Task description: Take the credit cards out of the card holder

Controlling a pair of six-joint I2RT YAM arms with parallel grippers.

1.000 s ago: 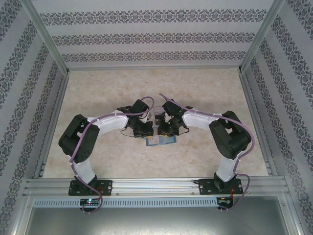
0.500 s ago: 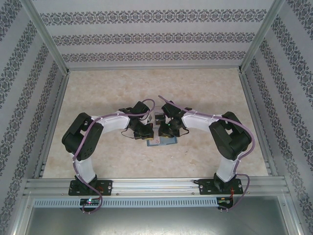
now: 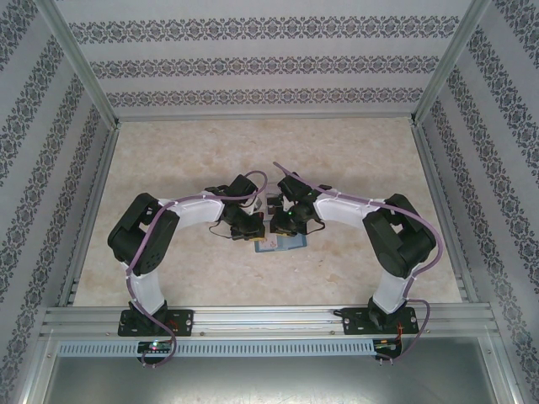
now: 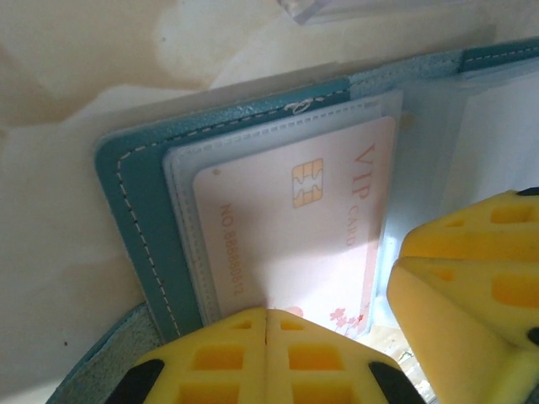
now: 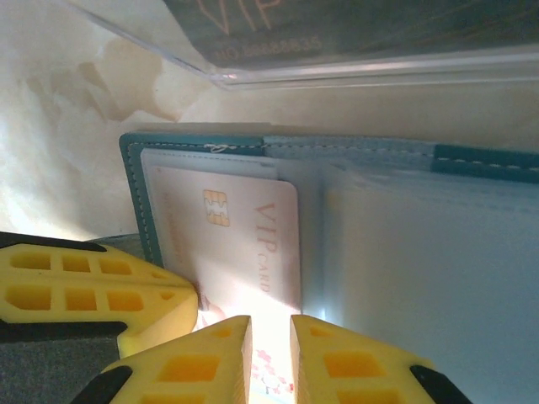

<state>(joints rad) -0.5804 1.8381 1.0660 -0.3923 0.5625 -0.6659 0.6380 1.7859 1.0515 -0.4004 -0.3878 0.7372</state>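
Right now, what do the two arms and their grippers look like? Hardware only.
The left arm and right arm have white shells, black joints and a purple cable along each. The left gripper and right gripper have yellow fingers moulded with rows of rectangular pockets. A green light glows at the right wrist.

On the table (image 3: 168, 168), between the two wrists: the card holder (image 4: 139, 236), opened flat. In the sleeve on the holder's left half, one of the credit cards (image 4: 286, 244). At one edge of the holder, over that card's end, the left gripper (image 4: 266, 337); just right of it, nearer the holder's fold, the right gripper (image 5: 269, 353). Beyond the holder's opposite edge, just apart from it, a clear plastic piece (image 5: 379, 67) with another card (image 5: 379, 21) inside.
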